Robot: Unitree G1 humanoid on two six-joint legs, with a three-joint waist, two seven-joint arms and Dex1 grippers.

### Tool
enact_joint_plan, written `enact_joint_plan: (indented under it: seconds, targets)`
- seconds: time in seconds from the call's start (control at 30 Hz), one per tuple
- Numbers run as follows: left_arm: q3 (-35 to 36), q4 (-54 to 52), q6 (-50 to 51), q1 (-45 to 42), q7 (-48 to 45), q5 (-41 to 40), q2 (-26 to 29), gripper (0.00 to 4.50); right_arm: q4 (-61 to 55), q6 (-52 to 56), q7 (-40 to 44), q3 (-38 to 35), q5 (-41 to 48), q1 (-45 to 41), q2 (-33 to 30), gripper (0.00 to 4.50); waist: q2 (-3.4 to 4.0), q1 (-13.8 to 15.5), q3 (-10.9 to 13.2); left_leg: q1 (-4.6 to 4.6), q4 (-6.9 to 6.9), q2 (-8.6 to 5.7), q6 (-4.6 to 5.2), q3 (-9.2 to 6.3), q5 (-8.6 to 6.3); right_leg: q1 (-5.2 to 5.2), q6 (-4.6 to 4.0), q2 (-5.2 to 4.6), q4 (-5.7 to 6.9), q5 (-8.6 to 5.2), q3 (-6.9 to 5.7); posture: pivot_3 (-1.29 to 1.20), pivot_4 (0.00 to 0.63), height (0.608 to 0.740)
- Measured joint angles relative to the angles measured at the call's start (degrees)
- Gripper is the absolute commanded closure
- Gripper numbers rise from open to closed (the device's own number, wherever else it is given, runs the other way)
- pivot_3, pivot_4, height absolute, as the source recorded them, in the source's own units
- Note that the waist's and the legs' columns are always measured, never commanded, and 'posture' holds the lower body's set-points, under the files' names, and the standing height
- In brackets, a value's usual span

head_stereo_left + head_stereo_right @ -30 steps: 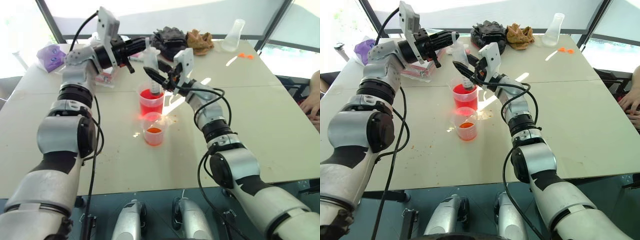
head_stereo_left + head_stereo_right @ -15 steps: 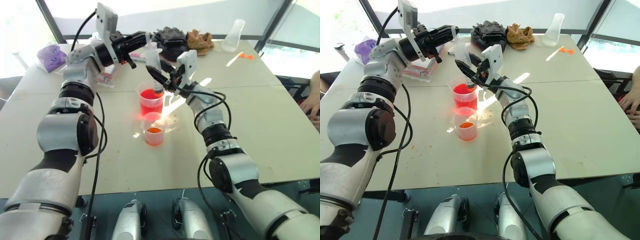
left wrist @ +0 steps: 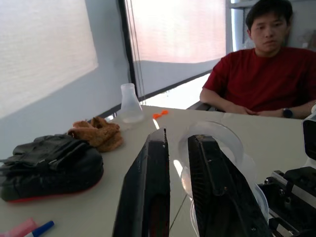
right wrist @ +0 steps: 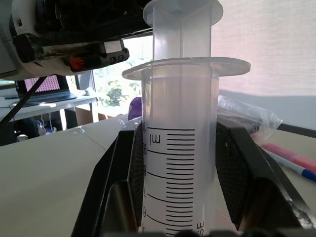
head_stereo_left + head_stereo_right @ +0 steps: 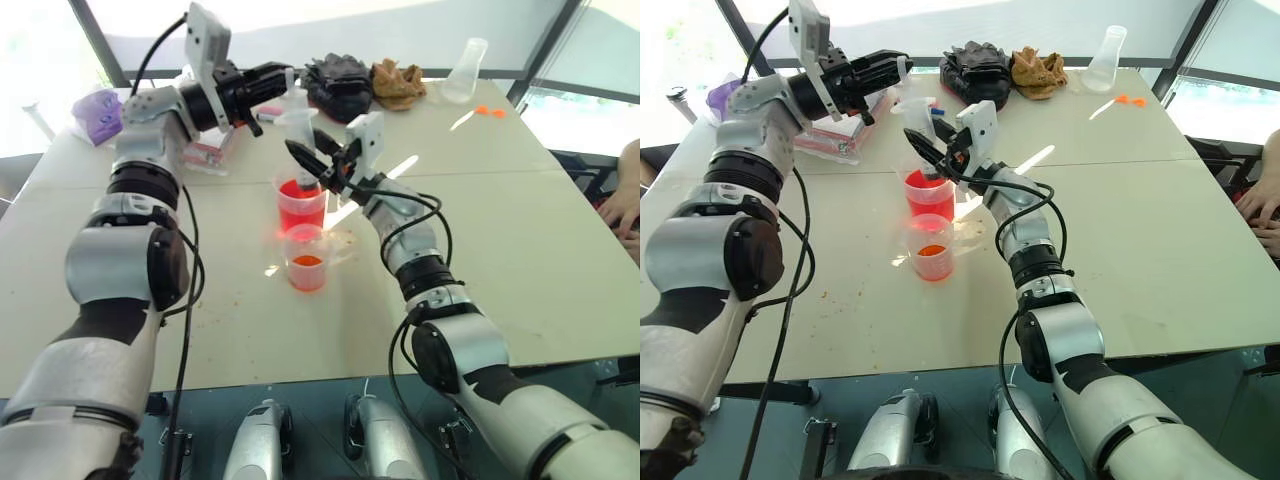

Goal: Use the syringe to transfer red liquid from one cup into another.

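Item: large clear plastic syringe, upright, tip in the taller clear handled beaker of red liquid. My right gripper is clamped on its barrel. My left gripper has fingers slightly apart at the plunger top. Short clear cup just in front of the beaker. Table open rightward to its edge.

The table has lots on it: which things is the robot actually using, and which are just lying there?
In use: syringe, tall beaker of red liquid, small cup.
Lying about: flask, black gloves, brown cloth, purple bag.
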Motion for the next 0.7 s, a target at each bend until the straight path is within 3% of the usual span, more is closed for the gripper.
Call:
enact_joint_plan:
  seconds: [0.17, 0.37, 0.7]
  targets:
    - [-1.04, -2.09, -1.22, 0.14, -0.88, 0.88, 1.11, 2.21, -0.02, -0.13, -0.05, 0.03, 0.04, -0.31, 0.56, 2.97, 0.0, 0.16, 0.0, 0.0, 0.04, 0.0, -0.02, -0.01, 0.01, 0.0, 0.0, -0.01, 0.07, 0.0, 0.01, 0.0, 0.15, 0.74]
    - [-0.62, -7.01, 1.93, 1.6, -3.78, -0.77, 3.91, 2.21, -0.14, -0.12, -0.96, 0.29, -0.03, -2.09, 0.48, 2.97, 0.0, -0.11, 0.0, 0.02, 0.05, 0.01, -0.02, 0.0, 0.01, -0.05, 0.0, -0.02, 0.2, 0.0, 0.05, 0.0, 0.15, 0.74]
    - [-3.04, -17.45, 12.64, 13.8, -10.47, -1.85, 10.08, 2.21, -1.2, 0.42, -3.3, -2.6, 2.2, -5.57, -3.91, 2.97, 0.01, -0.21, -0.01, 0.06, 0.07, 0.02, -0.16, -0.05, 0.11, -0.07, -0.01, -0.02, 0.41, -0.01, 0.12, 0.0, 0.15, 0.74]
